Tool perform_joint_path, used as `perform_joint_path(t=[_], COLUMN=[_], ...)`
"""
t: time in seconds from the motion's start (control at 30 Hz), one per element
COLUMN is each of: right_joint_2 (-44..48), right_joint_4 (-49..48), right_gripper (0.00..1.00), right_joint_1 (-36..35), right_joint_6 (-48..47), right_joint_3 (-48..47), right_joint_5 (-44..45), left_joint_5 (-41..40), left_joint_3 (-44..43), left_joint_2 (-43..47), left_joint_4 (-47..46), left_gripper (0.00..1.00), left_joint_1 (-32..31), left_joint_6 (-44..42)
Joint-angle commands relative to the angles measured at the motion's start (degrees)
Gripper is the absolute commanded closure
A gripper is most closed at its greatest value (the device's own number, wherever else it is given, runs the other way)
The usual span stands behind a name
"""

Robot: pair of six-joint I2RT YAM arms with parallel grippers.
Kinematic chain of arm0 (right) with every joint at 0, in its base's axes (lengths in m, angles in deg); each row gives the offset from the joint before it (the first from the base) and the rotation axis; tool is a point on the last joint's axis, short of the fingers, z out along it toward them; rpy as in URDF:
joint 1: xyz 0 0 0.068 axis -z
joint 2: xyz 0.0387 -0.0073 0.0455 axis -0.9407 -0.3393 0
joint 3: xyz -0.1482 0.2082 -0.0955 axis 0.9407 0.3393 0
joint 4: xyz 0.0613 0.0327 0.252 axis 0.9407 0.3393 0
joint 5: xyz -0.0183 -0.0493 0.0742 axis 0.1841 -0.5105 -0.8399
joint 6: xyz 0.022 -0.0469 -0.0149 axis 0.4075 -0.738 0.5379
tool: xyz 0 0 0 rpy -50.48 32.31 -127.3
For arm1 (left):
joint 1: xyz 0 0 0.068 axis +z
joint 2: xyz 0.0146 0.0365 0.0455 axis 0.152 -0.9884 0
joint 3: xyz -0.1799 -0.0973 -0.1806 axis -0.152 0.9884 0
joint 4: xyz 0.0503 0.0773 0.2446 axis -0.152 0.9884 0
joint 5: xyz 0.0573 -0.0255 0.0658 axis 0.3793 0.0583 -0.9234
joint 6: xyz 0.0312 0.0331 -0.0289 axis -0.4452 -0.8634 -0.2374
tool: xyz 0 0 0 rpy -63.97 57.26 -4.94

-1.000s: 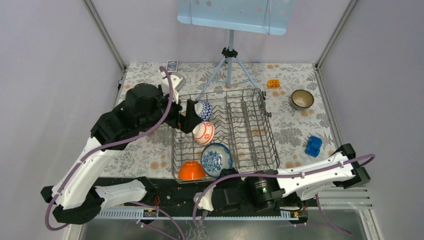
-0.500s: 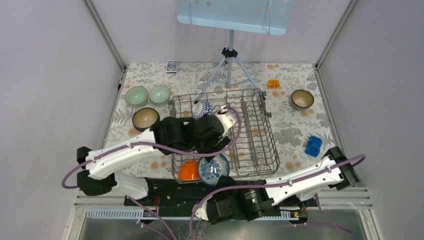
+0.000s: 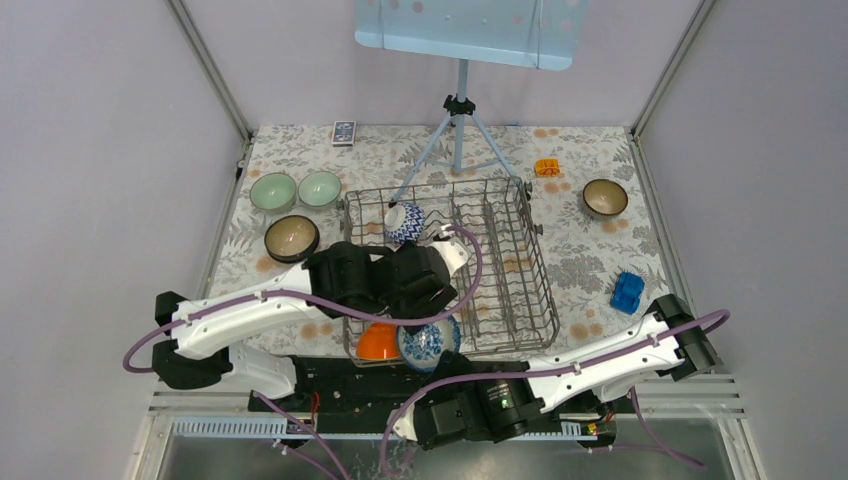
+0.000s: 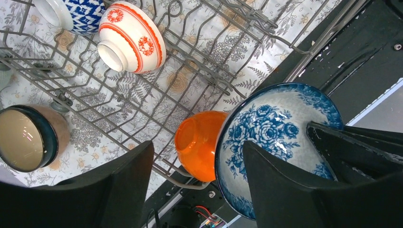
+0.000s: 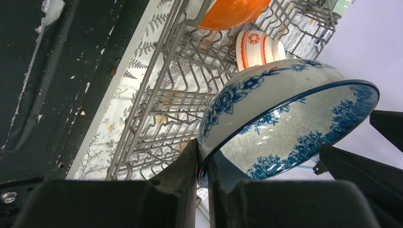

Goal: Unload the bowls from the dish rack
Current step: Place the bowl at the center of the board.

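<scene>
While your right claw (image 5: 202,159) pinches the rim of the blue flower bowl (image 5: 285,109) at the near edge of the dish rack (image 3: 520,280), your left claw (image 4: 196,156) hangs open over the orange bowl (image 4: 199,140) in the rack's near left corner. The red-and-white bowl (image 4: 133,40) lies further back in the rack.

Grey wire dish rack (image 3: 505,265) sits mid-table. Inside it:
- blue-and-white bowl (image 3: 404,222), on its side at the far left
- red-and-white bowl (image 4: 133,39), on its side just nearer
- orange bowl (image 3: 377,342), tipped over at the near edge
- blue floral bowl (image 3: 428,343), tilted beside it, possibly off the tines

Upright outside the rack:
- pale green bowl (image 3: 273,190), second green bowl (image 3: 320,187) and left brown bowl (image 3: 291,237), all to its left
- right brown bowl (image 3: 605,197), to its right
</scene>
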Motion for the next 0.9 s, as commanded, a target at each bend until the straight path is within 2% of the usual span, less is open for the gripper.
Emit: perform_joint_path(t=[0.0,0.17,0.43,0.67,0.87], right_joint_2=[0.8,1.0,1.4,1.6,1.4], right_joint_4=[-1.4,-1.3,-1.6,-1.9,-1.9], right_gripper=[1.00,1.00,1.00,1.00,1.00], right_joint_1=[-0.5,-0.6,-0.6,-0.6,-0.5], right_joint_6=[-1.3,-1.5,-2.0,-2.4,-2.3], right_joint_3=[-0.4,-0.5,-0.2,0.1,0.2], right_joint_5=[4.4,4.7,5.2,5.2,5.2], left_joint_5=[-1.1,2.1,4.0,2.9,2.0], left_joint_3=[-2.0,-2.0,4.0,4.7,4.9], left_joint_2=[1.3,2.1,1.4,1.7,1.5], left_joint_4=[0.4,-0.7,-1.2,-2.4,-3.3], left_gripper=[0.24,0.22,0.39,0.56,0.54], left_joint_1=[-0.9,-1.0,-2.6,-2.5,-2.5], left_joint_6=[1.9,1.3,0.3,0.2,0.9])
